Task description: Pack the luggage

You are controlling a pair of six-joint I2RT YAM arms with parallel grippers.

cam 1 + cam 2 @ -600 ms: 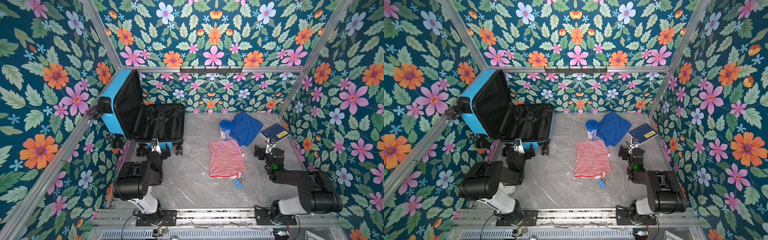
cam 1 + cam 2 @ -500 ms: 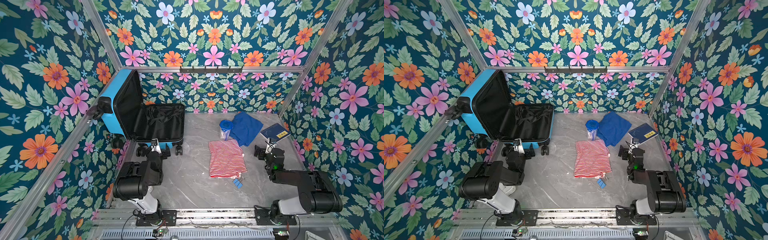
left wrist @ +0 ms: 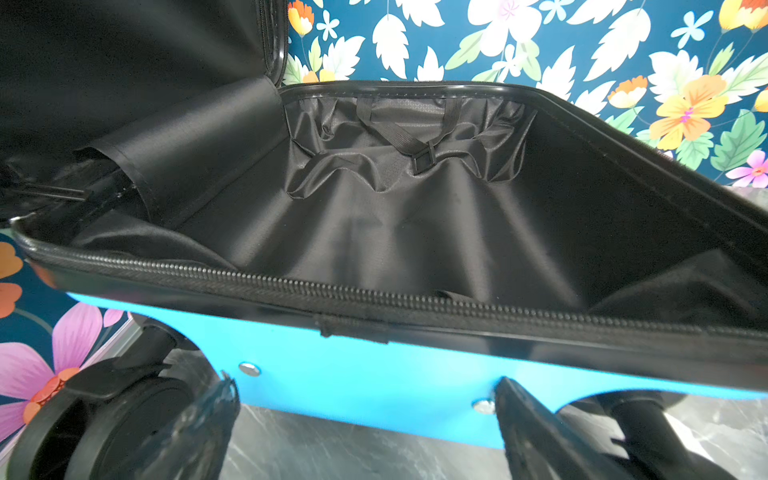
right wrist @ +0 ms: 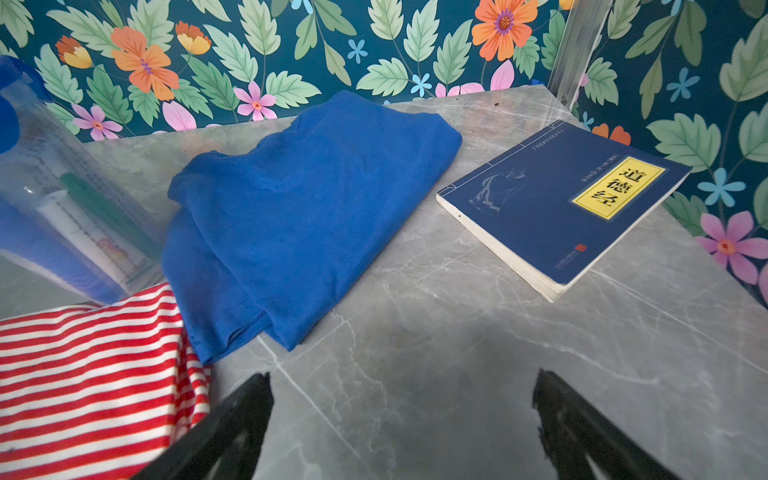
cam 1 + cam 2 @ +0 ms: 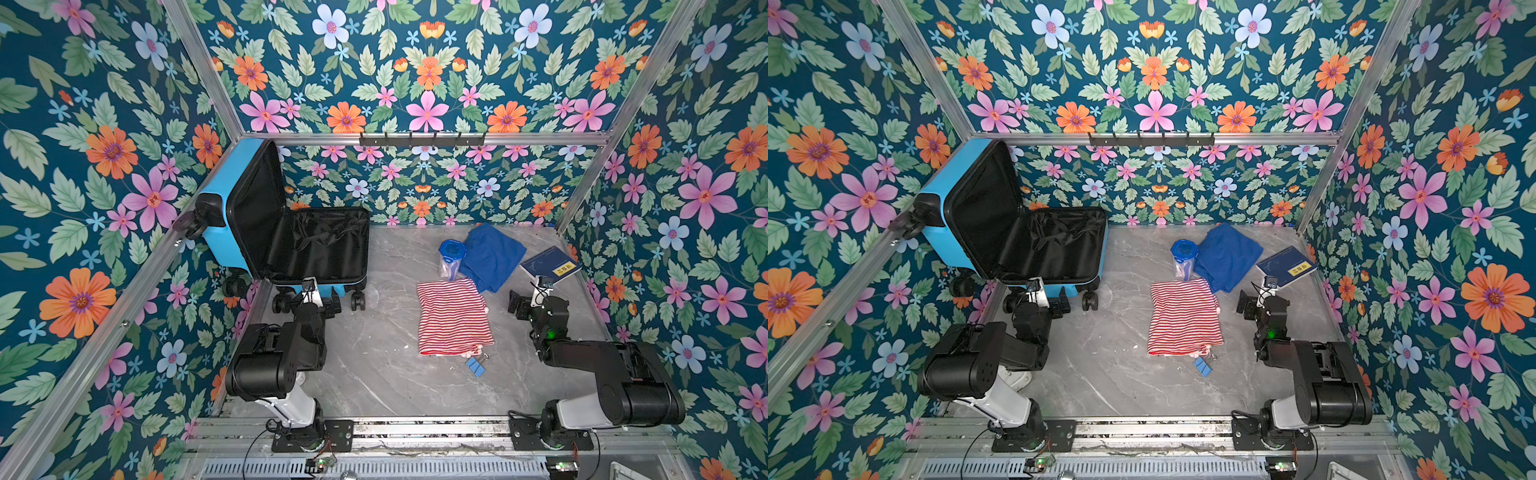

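Marble tabletop (image 5: 374,374), floral walls (image 5: 428,75): we see the luggage (image 5: 224,237) lying open and empty at back left, directly ahead of our left gripper (image 3: 363,386), jaws wide, nothing held. Our right gripper (image 4: 401,376), equally wide and empty, sits nearer the striped garment (image 5: 453,318) and dark-blue book (image 5: 548,266).

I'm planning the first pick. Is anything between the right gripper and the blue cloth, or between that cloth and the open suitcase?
Nothing lies between the right gripper and the blue cloth. Toward the luggage, a blue-lidded container stands beside the cloth; lifting over it should clear. The luggage is open and empty.
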